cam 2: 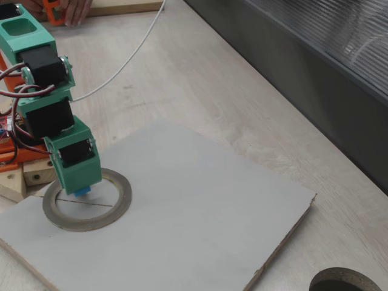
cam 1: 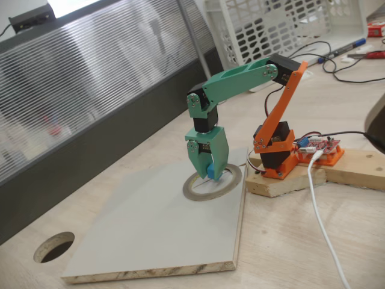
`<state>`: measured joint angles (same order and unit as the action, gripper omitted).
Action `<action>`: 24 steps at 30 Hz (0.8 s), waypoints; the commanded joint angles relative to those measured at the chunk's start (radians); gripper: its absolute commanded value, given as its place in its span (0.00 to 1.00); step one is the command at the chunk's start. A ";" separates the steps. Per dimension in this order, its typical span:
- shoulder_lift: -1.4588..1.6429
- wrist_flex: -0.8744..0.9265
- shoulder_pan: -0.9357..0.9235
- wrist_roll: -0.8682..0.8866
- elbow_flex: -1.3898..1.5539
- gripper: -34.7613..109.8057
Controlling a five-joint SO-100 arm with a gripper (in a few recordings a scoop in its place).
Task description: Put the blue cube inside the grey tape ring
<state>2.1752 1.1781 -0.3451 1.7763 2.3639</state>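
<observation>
We see a green gripper (cam 1: 210, 170) with a sky-blue cube (cam 1: 213, 173) between its jaws. Below the jaws lies a grey tape ring (cam 2: 88, 216) on a pale grey board (cam 2: 200, 212). Behind them, the arm's base (cam 1: 275, 147) is orange.

The arm (cam 1: 240, 75) at upper centre has teal-green links, black motors and silver screws. Its base (cam 1: 277, 147) is orange. The hand (cam 1: 207, 165) is teal-green, with thin red and white wires (cam 2: 15, 91).

The grey board (cam 2: 200, 212) lies bare beside the tape ring (cam 2: 115, 209), giving open room. Behind the ring, the arm's orange base (cam 1: 277, 153) on wooden blocks (cam 1: 289, 180) and a white cable (cam 1: 322, 223) crowd the bench (cam 1: 289, 241).
</observation>
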 commanded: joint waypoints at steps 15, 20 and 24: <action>0.014 0.132 -0.008 0.017 -0.015 0.94; 0.014 0.132 -0.008 0.017 -0.015 0.95; 0.026 0.133 -0.008 0.017 -0.020 0.93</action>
<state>2.1721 1.3008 -0.3451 1.7763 2.3639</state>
